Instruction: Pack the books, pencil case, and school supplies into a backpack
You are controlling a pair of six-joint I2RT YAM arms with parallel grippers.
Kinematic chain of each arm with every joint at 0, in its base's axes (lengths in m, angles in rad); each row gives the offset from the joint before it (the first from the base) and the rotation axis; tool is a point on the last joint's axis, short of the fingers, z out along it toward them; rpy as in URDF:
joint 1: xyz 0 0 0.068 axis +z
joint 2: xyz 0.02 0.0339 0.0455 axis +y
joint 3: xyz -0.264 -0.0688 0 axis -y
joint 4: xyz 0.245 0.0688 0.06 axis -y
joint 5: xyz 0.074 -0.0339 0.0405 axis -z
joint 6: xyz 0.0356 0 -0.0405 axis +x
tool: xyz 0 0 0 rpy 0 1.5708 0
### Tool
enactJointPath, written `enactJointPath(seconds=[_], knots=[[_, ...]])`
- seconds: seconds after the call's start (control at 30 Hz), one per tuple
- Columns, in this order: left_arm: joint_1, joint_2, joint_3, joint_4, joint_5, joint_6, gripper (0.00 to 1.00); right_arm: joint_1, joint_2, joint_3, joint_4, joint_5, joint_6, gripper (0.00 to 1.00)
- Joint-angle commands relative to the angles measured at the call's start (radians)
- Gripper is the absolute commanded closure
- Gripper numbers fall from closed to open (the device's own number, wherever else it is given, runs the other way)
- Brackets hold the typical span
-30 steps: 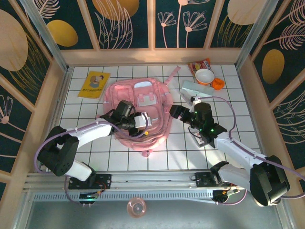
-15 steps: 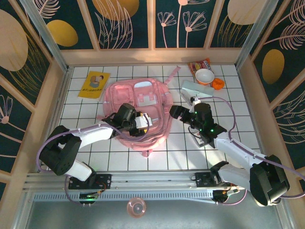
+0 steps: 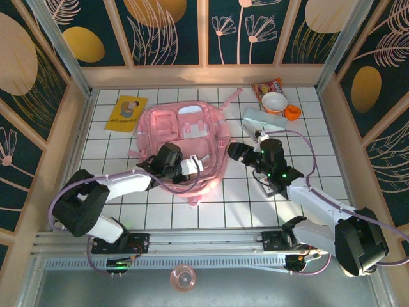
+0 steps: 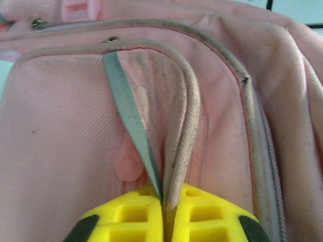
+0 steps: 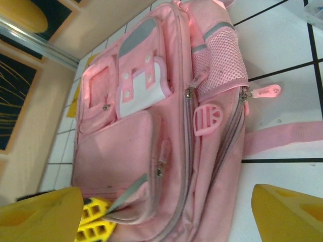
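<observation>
Here, left tool (image 4: 164, 201) tight on corded edge of woven backpack (image 4: 55, 126); right tool (image 5: 164, 214) wide.

I work on a tabletop (image 3: 108, 144) of white tiles with dark grid lines. Wooden walls (image 3: 204, 75) stand on three sides, holding dark teal panels (image 3: 169, 32) painted with gold ovals and pale plants. A metal rail (image 3: 211, 240) runs along the near edge.

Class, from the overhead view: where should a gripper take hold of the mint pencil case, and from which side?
Probably across the narrow width of the pencil case, coming down from above: it lies flat, long and slim. The white bowl sits close beyond its far side, so favour the left half.
</observation>
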Motion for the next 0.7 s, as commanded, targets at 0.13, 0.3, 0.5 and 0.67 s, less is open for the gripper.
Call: enactJointPath(seconds=[0.13, 0.3, 0.5, 0.67], knots=[[0.099, -0.201, 0.049, -0.057, 0.271, -0.076, 1.0, -0.034, 0.029, 0.004, 0.01, -0.064, -0.286, 0.19], [0.207, -0.298, 0.127, -0.153, 0.389, -0.043, 1.0, -0.064, 0.043, -0.008, 0.08, -0.146, -0.609, 0.24], [0.326, -0.344, 0.21, -0.187, 0.489, -0.013, 1.0, -0.146, 0.174, 0.042, 0.084, -0.269, -1.05, 0.32], [0.373, -0.363, 0.258, -0.206, 0.548, -0.005, 1.0, -0.207, 0.331, 0.111, 0.086, -0.336, -1.265, 0.35]])
